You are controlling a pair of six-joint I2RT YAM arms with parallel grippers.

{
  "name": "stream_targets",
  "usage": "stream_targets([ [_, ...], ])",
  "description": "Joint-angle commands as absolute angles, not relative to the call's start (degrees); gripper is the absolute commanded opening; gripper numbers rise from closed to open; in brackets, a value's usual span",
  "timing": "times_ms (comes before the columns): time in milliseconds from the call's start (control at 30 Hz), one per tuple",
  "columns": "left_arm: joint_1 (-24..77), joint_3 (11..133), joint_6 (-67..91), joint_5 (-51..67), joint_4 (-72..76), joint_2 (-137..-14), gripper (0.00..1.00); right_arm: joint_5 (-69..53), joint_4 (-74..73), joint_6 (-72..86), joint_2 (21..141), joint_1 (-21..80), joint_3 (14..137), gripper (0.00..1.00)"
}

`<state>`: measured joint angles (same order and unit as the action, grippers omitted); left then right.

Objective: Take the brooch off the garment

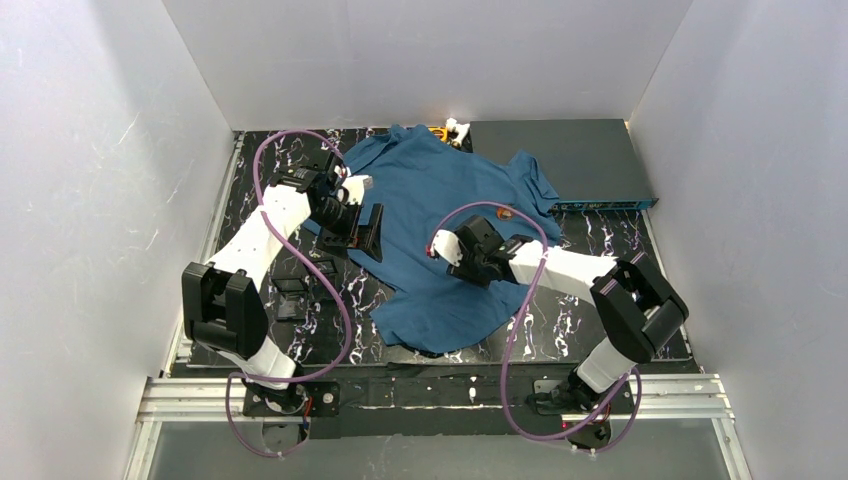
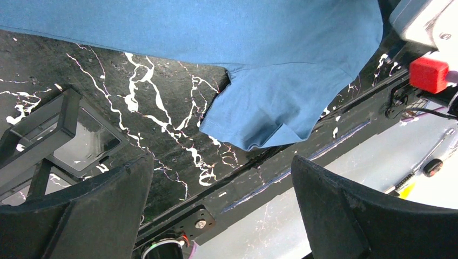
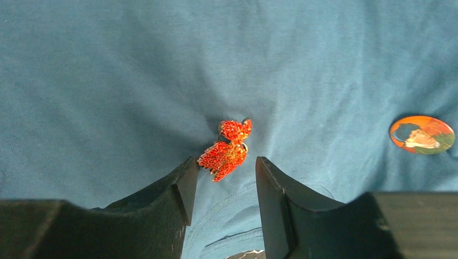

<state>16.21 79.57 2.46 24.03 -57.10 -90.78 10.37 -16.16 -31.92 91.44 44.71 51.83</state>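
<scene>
While low over garment [image 3: 108, 81], R tool [image 3: 224, 172] astride brooch [image 3: 227, 148]; L tool [image 2: 220, 162] wide.

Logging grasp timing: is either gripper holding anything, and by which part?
Nothing held yet. The right gripper brackets the red brooch on the garment, jaws not closed on it; the left gripper is open, empty.

Counts per kind, seen across views.
One garment [image 1: 430, 190], one red brooch [image 3: 227, 150], one round badge [image 3: 422, 134], one grey flat box [image 1: 560, 160], two grippers: left gripper [image 2: 221, 162], right gripper [image 3: 222, 172].
</scene>
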Motion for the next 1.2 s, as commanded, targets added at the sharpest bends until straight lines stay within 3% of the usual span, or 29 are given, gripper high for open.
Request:
stream_targets([
  [0, 15.9, 81.47, 1.74, 25.55, -58.82, -90.95, 0.99, 10.77, -16.97, -30.65, 89.0, 42.7, 55.84, 0.51],
  [467, 15.82, 82.62, 1.08, 26.02, -58.91, -92.46, 0.99, 0.65, -23.11, -31.01, 90.9, 36.89, 60.33, 0.48],
  [1067, 15.83, 82.44, 0.38, 26.36, -58.82, -93.41, 0.99, -4.21, -26.22, -26.83, 96.04, 34.06, 64.42, 0.25],
  [1167, 15.82, 82.0, 0.26, 26.62, -58.28, -93.34, 0.99, -4.56, -26.51, -26.44, 96.15, 33.63, 64.42, 0.16],
])
